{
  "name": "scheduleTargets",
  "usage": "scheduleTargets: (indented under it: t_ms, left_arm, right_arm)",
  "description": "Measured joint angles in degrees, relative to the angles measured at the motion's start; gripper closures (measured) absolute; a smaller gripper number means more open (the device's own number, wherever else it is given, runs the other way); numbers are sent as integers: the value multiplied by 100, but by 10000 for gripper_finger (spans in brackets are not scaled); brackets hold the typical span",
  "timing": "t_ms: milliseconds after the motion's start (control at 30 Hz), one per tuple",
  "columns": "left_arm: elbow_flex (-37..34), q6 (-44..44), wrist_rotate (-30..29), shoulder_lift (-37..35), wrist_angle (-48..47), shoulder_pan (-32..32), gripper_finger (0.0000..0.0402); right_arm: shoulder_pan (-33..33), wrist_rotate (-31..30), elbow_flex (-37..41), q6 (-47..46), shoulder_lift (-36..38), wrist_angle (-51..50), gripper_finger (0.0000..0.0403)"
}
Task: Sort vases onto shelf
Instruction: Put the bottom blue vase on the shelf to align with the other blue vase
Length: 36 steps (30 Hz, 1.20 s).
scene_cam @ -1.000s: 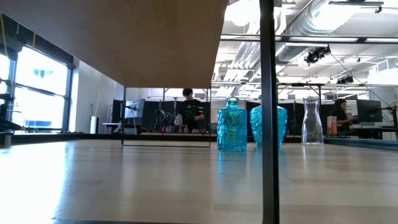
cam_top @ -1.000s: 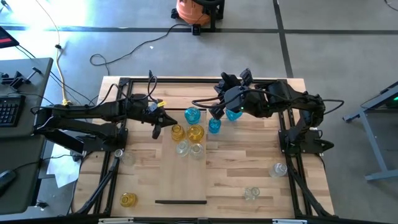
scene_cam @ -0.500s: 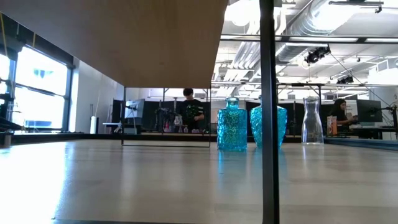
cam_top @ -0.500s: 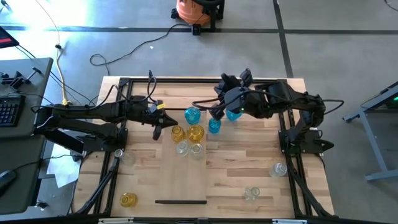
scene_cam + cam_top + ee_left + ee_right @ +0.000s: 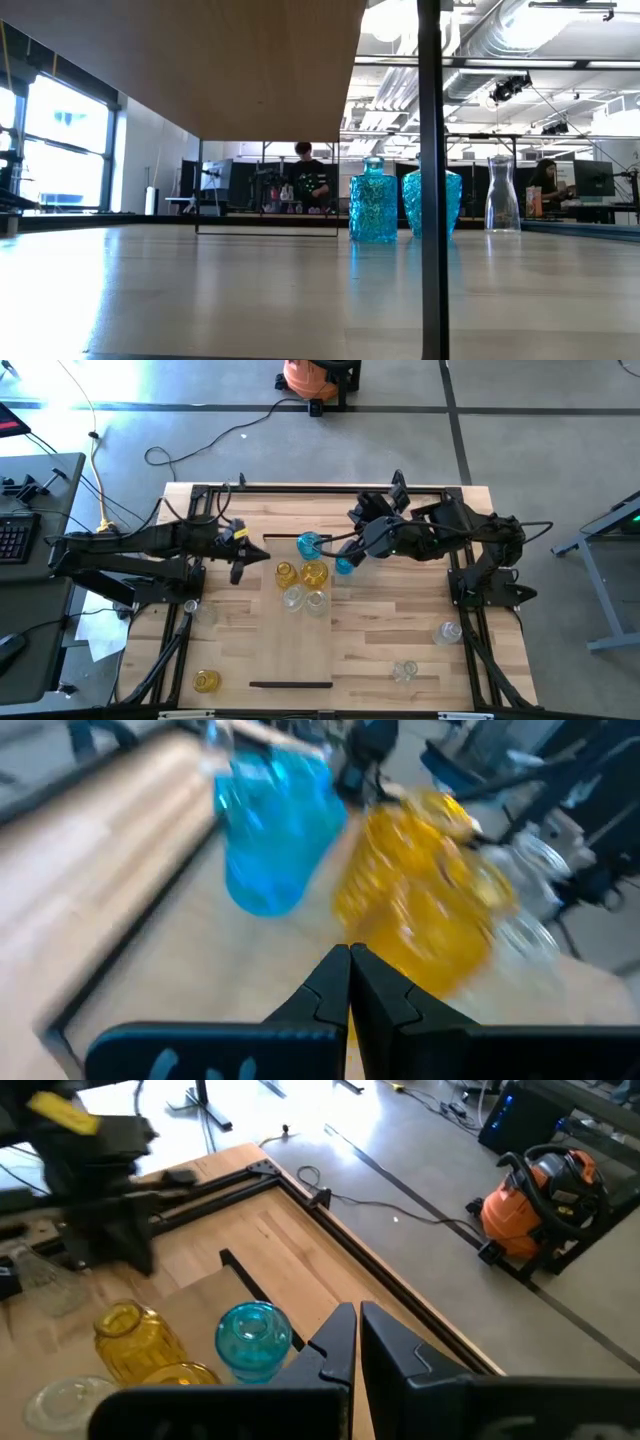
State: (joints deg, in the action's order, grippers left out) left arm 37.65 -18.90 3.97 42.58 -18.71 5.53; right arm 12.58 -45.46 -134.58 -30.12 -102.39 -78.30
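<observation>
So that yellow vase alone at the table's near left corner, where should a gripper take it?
Grip the lone yellow vase around its narrow neck, coming straight down from above. It stands upright with bare table all round, so the fingers would likely fit either side; its round body looks harder to span.

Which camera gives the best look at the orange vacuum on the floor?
The right wrist view: the orange vacuum shows whole, with its black hose. The high view cuts it off at the picture's top edge. The low and left wrist views don't show it.
</observation>
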Motion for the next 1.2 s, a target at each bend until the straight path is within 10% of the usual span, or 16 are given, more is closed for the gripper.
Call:
scheduleTargets:
  t_ms: [533, 1200]
  left_arm:
    - [-7, -1409, -401, -179, -836, -1852, 402]
    - [-9, -1707, -1196, 1526, 999, -2652, 402]
  right_arm:
    - [-69, -149, 0, -128, 0, -250, 403]
    - [-68, -149, 0, 56, 2, -291, 403]
